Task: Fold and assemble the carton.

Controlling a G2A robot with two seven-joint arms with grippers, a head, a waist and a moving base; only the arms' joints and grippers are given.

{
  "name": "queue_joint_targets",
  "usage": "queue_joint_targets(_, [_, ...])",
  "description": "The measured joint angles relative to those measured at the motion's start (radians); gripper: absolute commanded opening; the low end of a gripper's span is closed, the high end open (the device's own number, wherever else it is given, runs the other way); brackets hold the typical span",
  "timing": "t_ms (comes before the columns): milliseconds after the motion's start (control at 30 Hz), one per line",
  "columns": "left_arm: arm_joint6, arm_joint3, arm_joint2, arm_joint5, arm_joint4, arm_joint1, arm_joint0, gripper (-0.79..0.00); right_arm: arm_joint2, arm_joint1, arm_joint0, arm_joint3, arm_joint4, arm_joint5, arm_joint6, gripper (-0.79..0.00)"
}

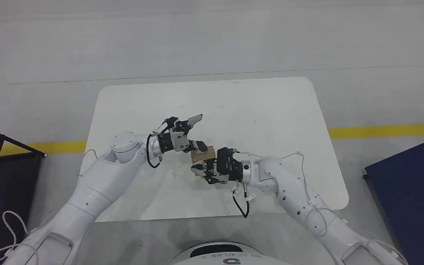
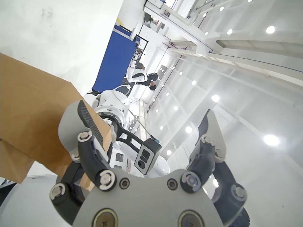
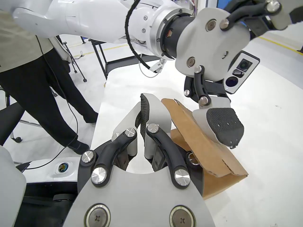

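Carton [image 3: 208,150] of brown card is touched on its raised flap by one of the left fingers [image 2: 144,111], which are spread wide with nothing held between them; the right fingers [image 3: 144,109] are closed together just beside it, nothing seen gripped; it is set, partly folded, near the middle of the desk [image 1: 265,112].
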Motion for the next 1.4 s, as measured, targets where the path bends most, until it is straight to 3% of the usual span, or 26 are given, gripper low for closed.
queue_joint_targets(433, [-0.001,0.029,0.010,0.030,0.048,-0.019,-0.019,0.000,0.005,0.020,-0.028,0.002,0.011,-0.117,-0.032,-0.785])
queue_joint_targets(600, [-0.002,0.040,0.014,0.040,0.070,-0.025,-0.026,0.000,-0.004,0.051,-0.042,-0.022,0.025,-0.115,-0.079,-0.785])
queue_joint_targets(767, [-0.006,0.046,0.016,0.049,0.093,-0.030,-0.033,0.000,-0.002,0.070,-0.042,0.020,-0.018,-0.112,-0.003,-0.785])
queue_joint_targets(933, [-0.009,0.048,0.010,0.054,0.106,-0.034,-0.038,0.000,-0.030,0.059,-0.018,0.057,-0.020,-0.054,0.070,-0.785])
queue_joint_targets(1200, [-0.008,0.029,-0.014,0.068,0.146,-0.031,-0.032,0.000,-0.048,0.031,0.033,0.135,0.030,0.139,0.172,-0.785])
queue_joint_targets(1400, [-0.001,0.012,-0.044,0.080,0.163,-0.025,-0.016,0.000,-0.050,0.018,0.063,0.162,0.070,0.196,0.194,-0.785])
